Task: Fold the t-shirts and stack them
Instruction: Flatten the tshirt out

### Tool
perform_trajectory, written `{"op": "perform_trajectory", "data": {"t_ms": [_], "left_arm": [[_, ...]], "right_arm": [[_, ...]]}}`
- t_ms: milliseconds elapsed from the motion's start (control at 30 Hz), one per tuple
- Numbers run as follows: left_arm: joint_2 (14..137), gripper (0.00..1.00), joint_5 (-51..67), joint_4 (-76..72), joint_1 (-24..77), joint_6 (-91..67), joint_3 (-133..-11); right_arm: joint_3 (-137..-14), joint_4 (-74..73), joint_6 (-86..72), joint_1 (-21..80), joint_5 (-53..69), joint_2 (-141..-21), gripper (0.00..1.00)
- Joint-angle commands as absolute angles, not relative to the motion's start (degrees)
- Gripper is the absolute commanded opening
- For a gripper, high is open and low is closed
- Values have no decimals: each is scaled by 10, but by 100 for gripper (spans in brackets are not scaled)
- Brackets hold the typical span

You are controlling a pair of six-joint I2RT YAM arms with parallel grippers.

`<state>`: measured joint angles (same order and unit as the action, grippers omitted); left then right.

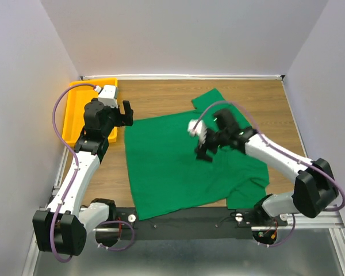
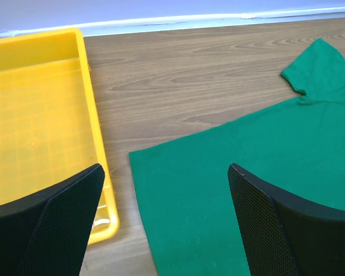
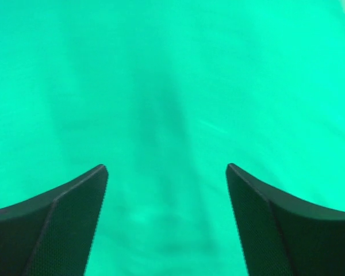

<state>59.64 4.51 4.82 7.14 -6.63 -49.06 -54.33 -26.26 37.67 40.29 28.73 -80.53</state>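
A green t-shirt (image 1: 167, 161) lies spread flat on the wooden table, one sleeve (image 1: 210, 100) reaching toward the back and another bunched at the near right. My right gripper (image 1: 202, 150) hovers over the shirt's middle, open, and its wrist view is filled with green cloth (image 3: 167, 86) with nothing between the fingers. My left gripper (image 1: 127, 112) is raised by the shirt's far left corner, open and empty. In the left wrist view the shirt's corner (image 2: 218, 172) lies below the fingers (image 2: 63, 218).
A yellow plastic tray (image 1: 79, 112) stands at the back left, next to the left arm, its rim (image 2: 95, 126) just left of the shirt's edge. Grey walls enclose the table on three sides. Bare wood (image 1: 264, 103) shows at the back right.
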Motion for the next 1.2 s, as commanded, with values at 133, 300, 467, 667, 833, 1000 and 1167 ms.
{"op": "perform_trajectory", "data": {"t_ms": [133, 300, 467, 667, 833, 1000, 1167], "left_arm": [[584, 96, 40, 38, 70, -62, -494], [581, 96, 46, 38, 70, -62, -494], [581, 96, 54, 36, 70, -64, -494], [582, 96, 62, 34, 70, -64, -494], [581, 96, 62, 36, 70, -66, -494], [579, 96, 62, 35, 70, -65, -493], [577, 95, 67, 34, 70, -66, -493]], "right_arm": [[-646, -167, 100, 35, 263, -930, 89], [-703, -167, 83, -76, 276, -1055, 83], [-719, -167, 91, -122, 281, -1106, 80], [-717, -168, 94, -125, 290, -1144, 71], [-719, -170, 89, -132, 295, -1158, 40], [-700, -173, 99, -152, 280, -1140, 10], [-644, -172, 142, -196, 214, -1102, 1]]}}
